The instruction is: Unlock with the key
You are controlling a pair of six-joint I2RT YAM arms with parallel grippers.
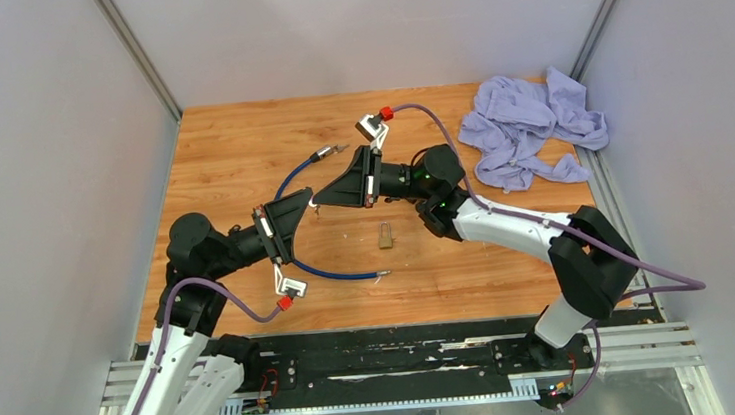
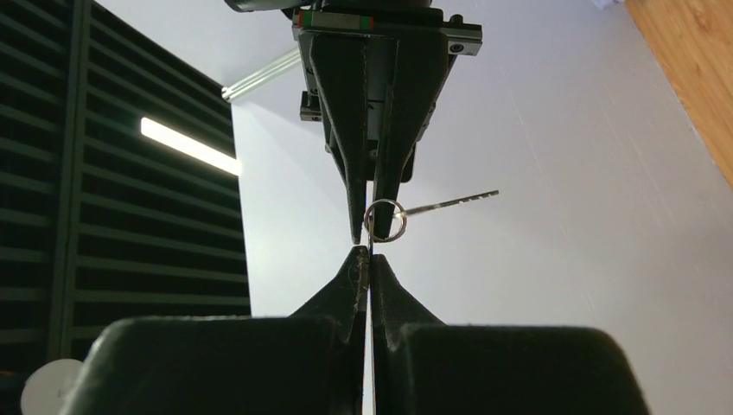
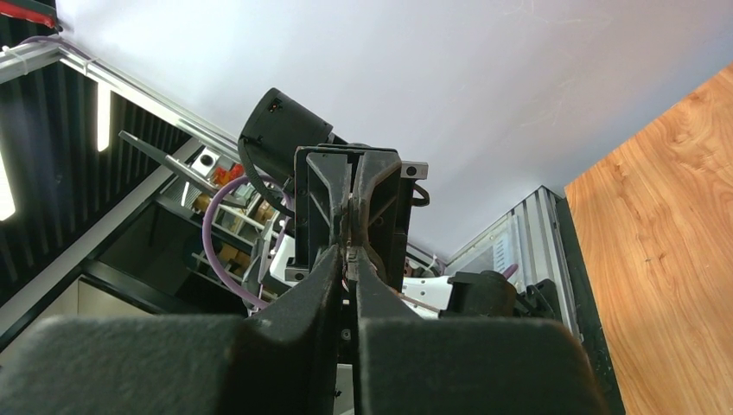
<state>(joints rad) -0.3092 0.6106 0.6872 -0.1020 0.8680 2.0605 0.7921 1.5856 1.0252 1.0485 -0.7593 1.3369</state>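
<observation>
nothing was unlocked yet: the one padlock lay on the table near one blue cable and well apart from one cloth, while the left gripper and right gripper met above it, both pinched shut at one key ring with one key sticking out, though i couldn't tell which truly held it.

Left gripper and right gripper meet tip to tip above the table, key ring right at the join! The lock lies on the table, right of the tips and nearer the bases. The cable loops beneath the grippers, and the cloth sits in the far right corner.
</observation>
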